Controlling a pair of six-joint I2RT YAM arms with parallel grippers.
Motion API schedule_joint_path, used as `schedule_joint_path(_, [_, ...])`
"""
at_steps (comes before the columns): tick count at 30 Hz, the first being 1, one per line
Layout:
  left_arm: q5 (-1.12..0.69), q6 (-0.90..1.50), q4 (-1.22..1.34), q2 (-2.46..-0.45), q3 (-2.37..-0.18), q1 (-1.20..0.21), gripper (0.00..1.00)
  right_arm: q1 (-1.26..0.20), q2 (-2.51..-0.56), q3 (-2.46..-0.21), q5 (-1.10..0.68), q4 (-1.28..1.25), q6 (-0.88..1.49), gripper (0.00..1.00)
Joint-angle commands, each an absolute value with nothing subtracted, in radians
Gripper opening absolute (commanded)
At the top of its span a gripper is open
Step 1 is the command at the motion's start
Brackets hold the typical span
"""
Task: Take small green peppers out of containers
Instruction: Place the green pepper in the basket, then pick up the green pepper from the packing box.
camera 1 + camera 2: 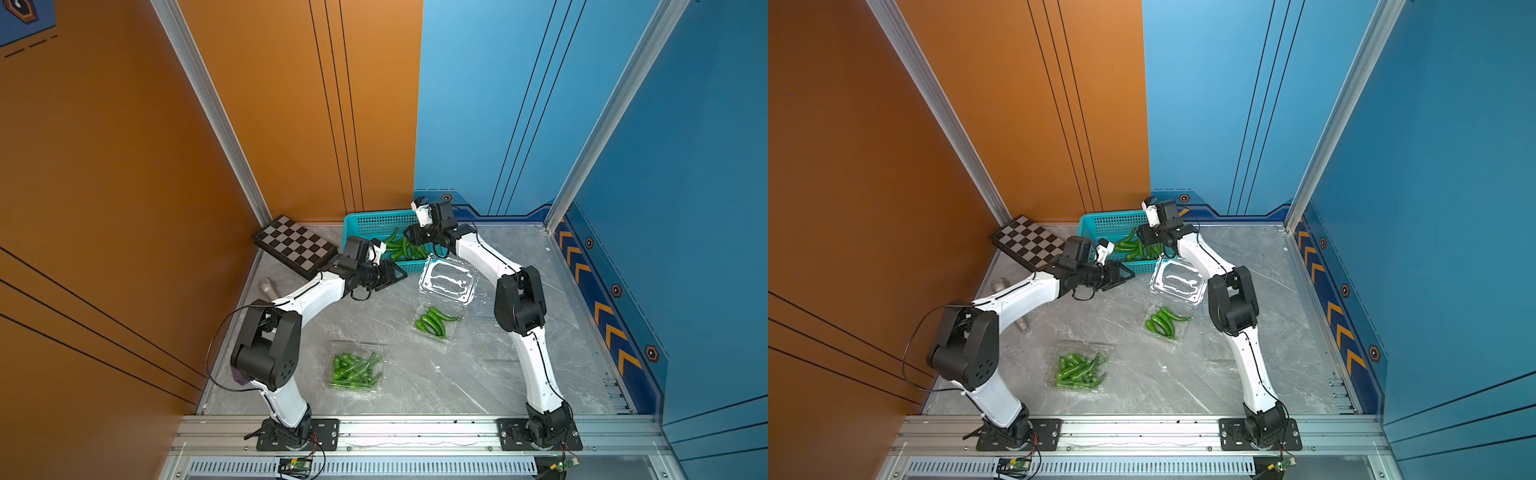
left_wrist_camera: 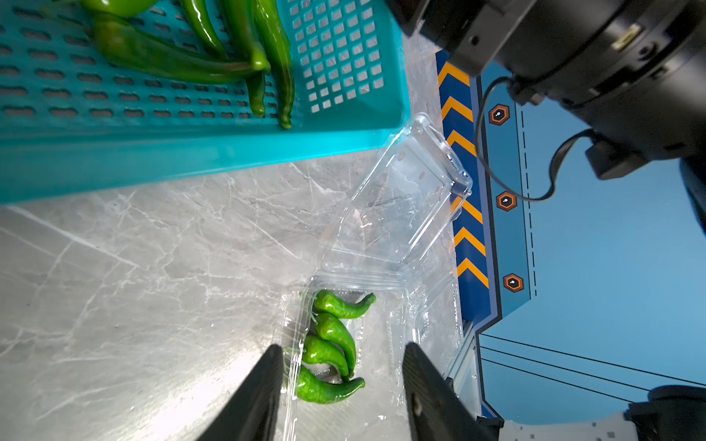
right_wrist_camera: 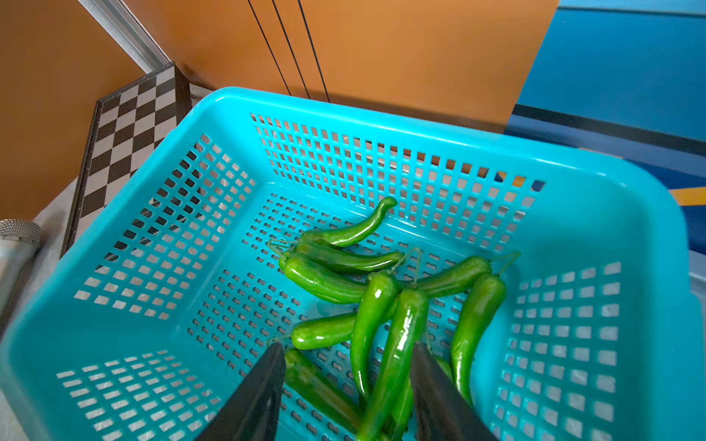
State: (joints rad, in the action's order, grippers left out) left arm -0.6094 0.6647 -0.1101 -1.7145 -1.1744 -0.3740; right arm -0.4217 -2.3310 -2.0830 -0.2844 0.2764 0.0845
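Over the teal basket (image 3: 382, 114) at the back, my right gripper (image 3: 347, 345) (image 1: 409, 237) stands open. Its fingers straddle small green peppers (image 3: 397, 343) that lie loose on the basket floor, and I see no grip on any. My left gripper (image 2: 342, 347) (image 1: 400, 272) hovers open and empty in front of the basket, above the table. Beyond it lies an open clear container (image 2: 412, 191) (image 1: 446, 280), lid raised, with several peppers (image 2: 332, 343) (image 1: 434, 320) in its tray. A closed container (image 1: 376, 347) full of peppers (image 1: 353, 368) sits nearer the front.
A chessboard (image 1: 295, 245) leans in the back left corner, with a silver cylinder (image 1: 268, 286) on the table beside my left arm. A faint clear box (image 1: 1219, 349) lies by my right arm. Orange and blue walls enclose the marble table (image 1: 436, 386).
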Motion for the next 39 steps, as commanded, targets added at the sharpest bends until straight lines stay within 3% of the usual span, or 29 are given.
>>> schedule_joint_path(1, [-0.610,0.624,-0.138,-1.685,-1.140,-0.402,0.53,-0.427,-2.135,-1.964,-0.293,0.291,0.041,0.57])
schedule_joint_path(6, [-0.615,0.601,-0.141,-1.670,-1.108,-0.433,0.54,-0.451,-1.824,-1.604,-0.237,0.317,0.029,0.62])
schedule_joint_path(12, [-0.603,0.600,-0.143,-1.669,-1.111,-0.446,0.55,-0.504,-1.506,-1.185,-0.156,0.334,0.102,0.55])
schedule_joint_path(16, [-0.593,0.607,-0.143,-1.675,-1.117,-0.452,0.56,-0.579,-1.408,-1.017,-0.107,0.388,0.144,0.50])
schedule_joint_path(25, [-0.582,0.607,-0.143,-1.674,-1.116,-0.475,0.56,-0.639,-1.474,-0.884,-0.087,0.335,0.202,0.43])
schedule_joint_path(39, [-0.566,0.609,-0.143,-1.631,-1.087,-0.472,0.56,-0.618,-1.678,-0.984,-0.114,0.265,0.168,0.35])
